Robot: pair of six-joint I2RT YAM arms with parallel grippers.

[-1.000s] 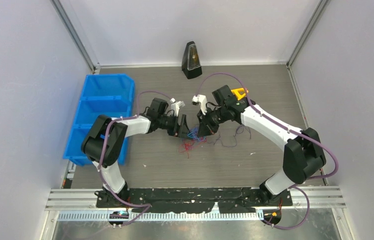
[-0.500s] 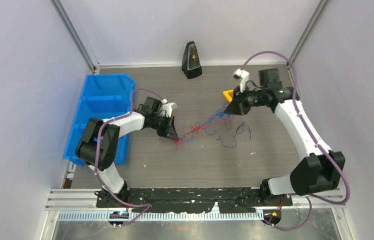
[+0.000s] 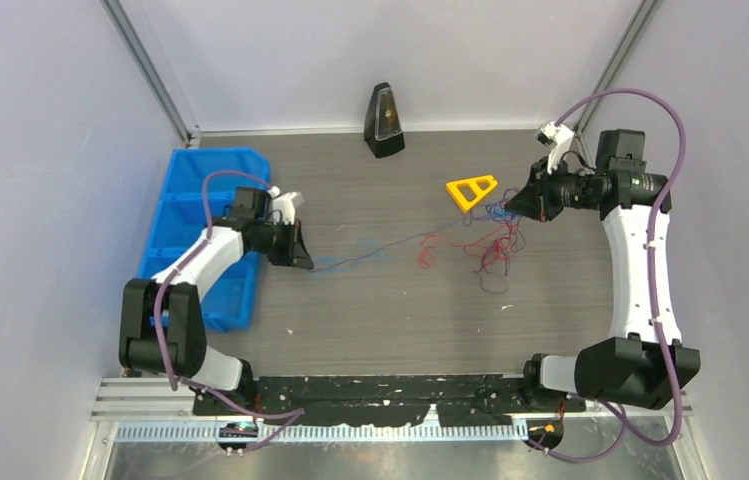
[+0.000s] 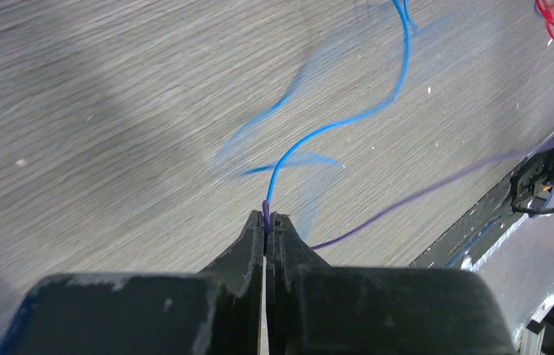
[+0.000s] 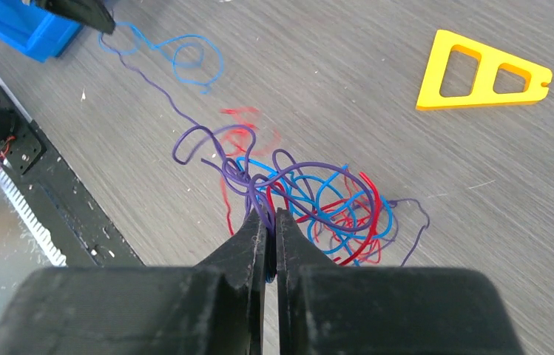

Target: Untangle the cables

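Two grippers, both pinched closed. At the left, the left gripper [image 4: 266, 220] holds the end of one blue strand [image 4: 348, 118]. At the far right, the right gripper [image 5: 268, 222] clamps the cables [image 5: 318, 196], one red, blue and purple tangle hanging from it near one yellow triangle [image 3: 471, 190]. The number of strands cannot be told.

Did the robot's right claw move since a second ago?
Yes. The right gripper swung right and farther back, from in front of the black metronome to right of the yellow triangle, dragging the cables.
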